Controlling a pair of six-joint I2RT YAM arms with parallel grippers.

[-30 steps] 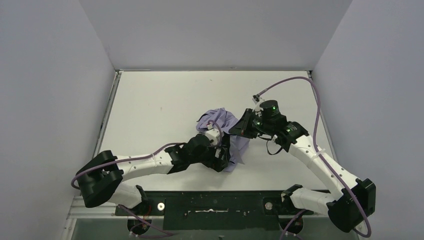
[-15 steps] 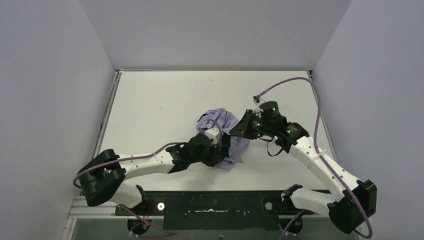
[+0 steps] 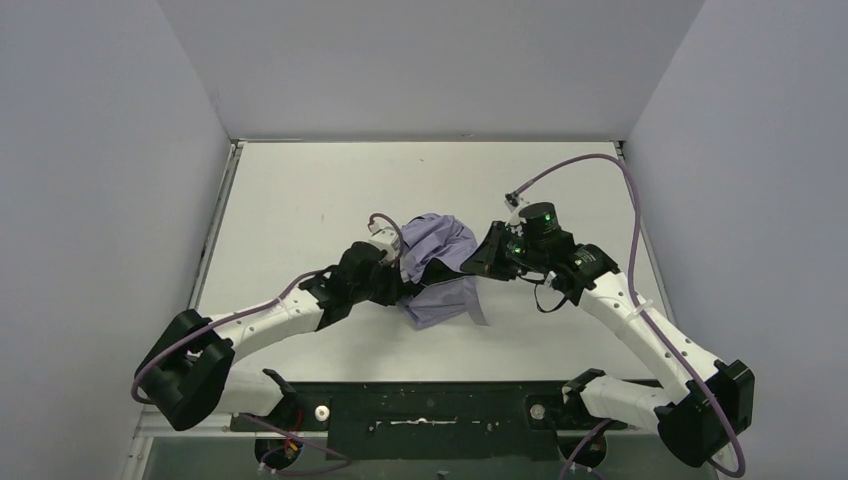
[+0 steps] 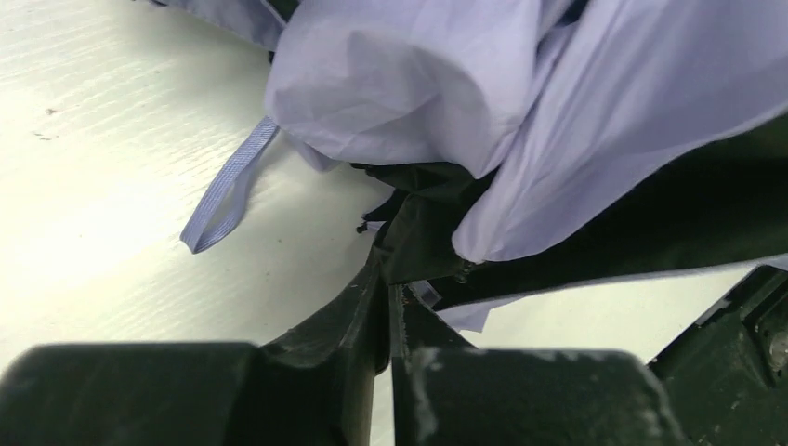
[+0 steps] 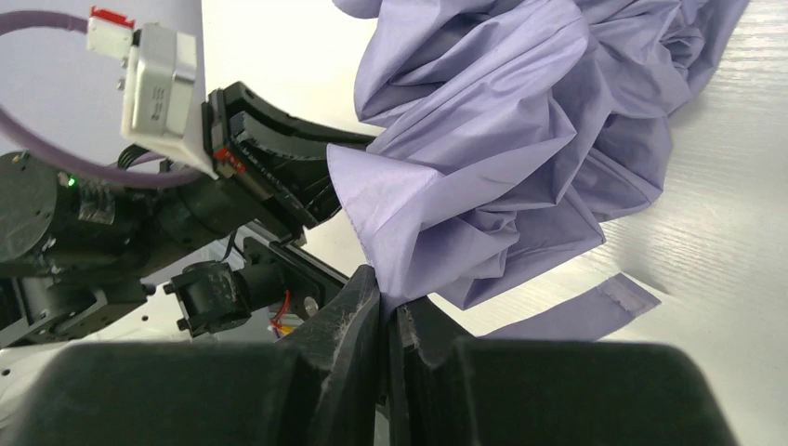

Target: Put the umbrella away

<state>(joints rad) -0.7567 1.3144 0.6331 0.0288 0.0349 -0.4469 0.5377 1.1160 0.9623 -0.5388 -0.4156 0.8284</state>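
umbrella (image 3: 445, 240): pale lavender outside, black lining
strap (image 4: 228, 186): lavender, finely ribbed
table (image 3: 300, 190): white, faint grain
arms (image 3: 265, 320): white links, black joints
cables (image 3: 610, 165): purple
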